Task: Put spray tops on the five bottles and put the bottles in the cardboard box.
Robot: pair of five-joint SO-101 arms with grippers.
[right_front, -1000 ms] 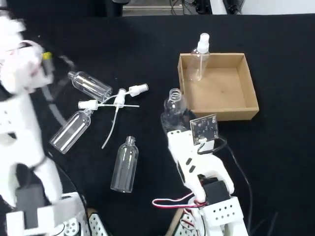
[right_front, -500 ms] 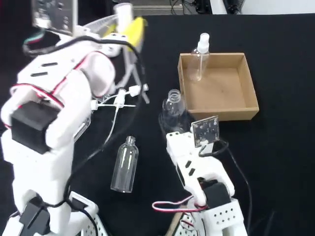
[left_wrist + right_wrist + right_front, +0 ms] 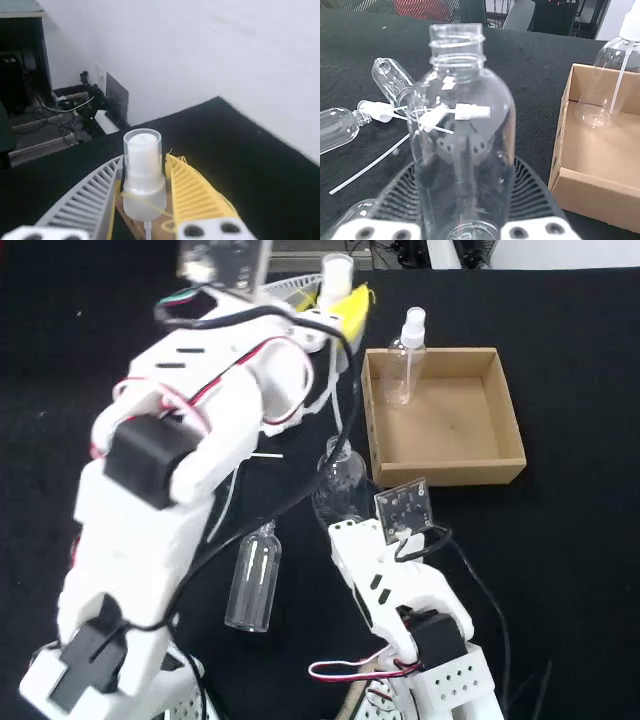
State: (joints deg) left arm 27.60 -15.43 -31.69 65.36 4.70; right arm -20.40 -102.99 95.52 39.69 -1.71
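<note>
The spray top (image 3: 143, 175) stands upright, cap up and tube hanging straight down, pinched tight between the left fingers (image 3: 192, 192) — held high above the desk (image 3: 560, 540), near the box (image 3: 450, 472). The right fingers (image 3: 530, 192) clamp an open bottle (image 3: 462, 135) upright, neck up, just beside the box. Another bottle (image 3: 252, 575) lies flat — neck toward the far edge.

The left gripper (image 3: 144, 174) clamps a white spray top (image 3: 143, 150) upright between its grey finger (image 3: 87, 200) and yellow finger (image 3: 192, 192). Beyond it lie a black table (image 3: 240, 165), a white wall (image 3: 200, 50) and tangled cables (image 3: 75, 105).
</note>
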